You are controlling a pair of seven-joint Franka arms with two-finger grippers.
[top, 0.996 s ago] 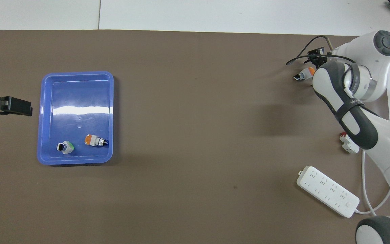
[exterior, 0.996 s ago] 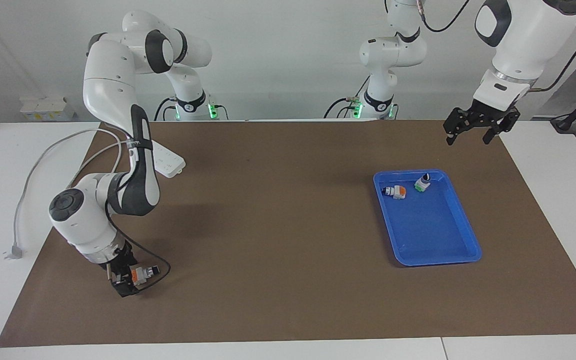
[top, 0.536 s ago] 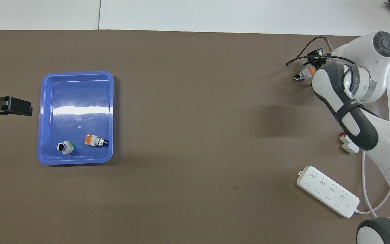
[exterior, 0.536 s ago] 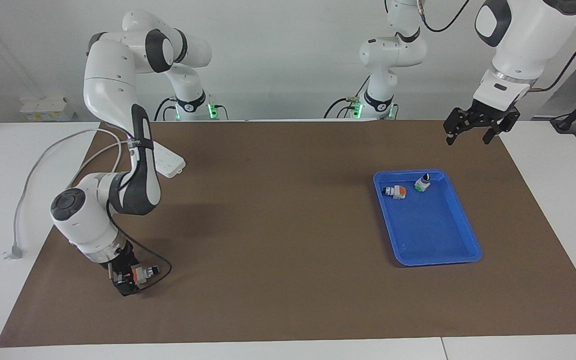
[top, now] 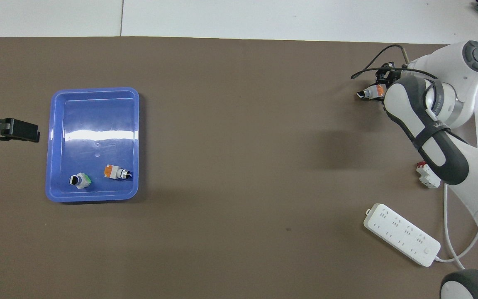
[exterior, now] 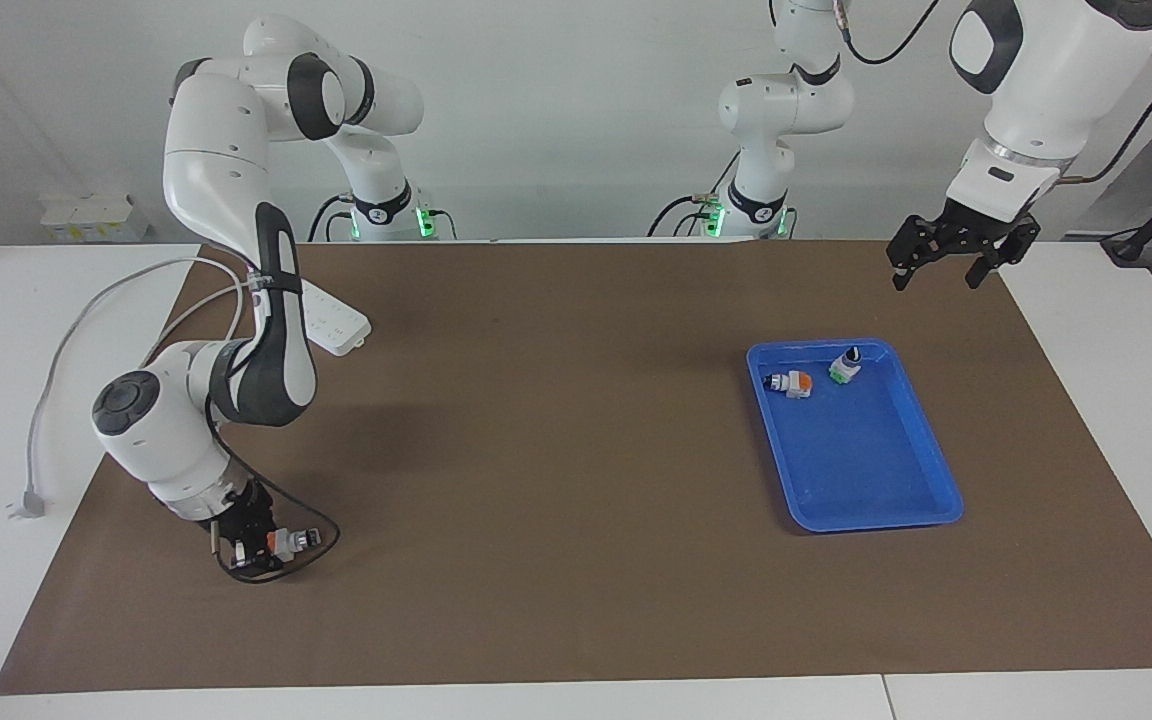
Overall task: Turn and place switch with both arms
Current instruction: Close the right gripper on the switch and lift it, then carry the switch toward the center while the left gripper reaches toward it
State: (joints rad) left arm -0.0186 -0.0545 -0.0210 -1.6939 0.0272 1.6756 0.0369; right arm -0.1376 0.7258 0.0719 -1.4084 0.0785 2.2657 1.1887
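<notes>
The left gripper (exterior: 948, 262) waits with jaws spread and empty, over the counter's (exterior: 556, 440) edge beside the blue tray (exterior: 921, 448). Farther out, the right gripper (exterior: 254, 545), jaws closed, seems to clamp the switch (exterior: 286, 541) low at the counter; its arm hides most of the grip.
</notes>
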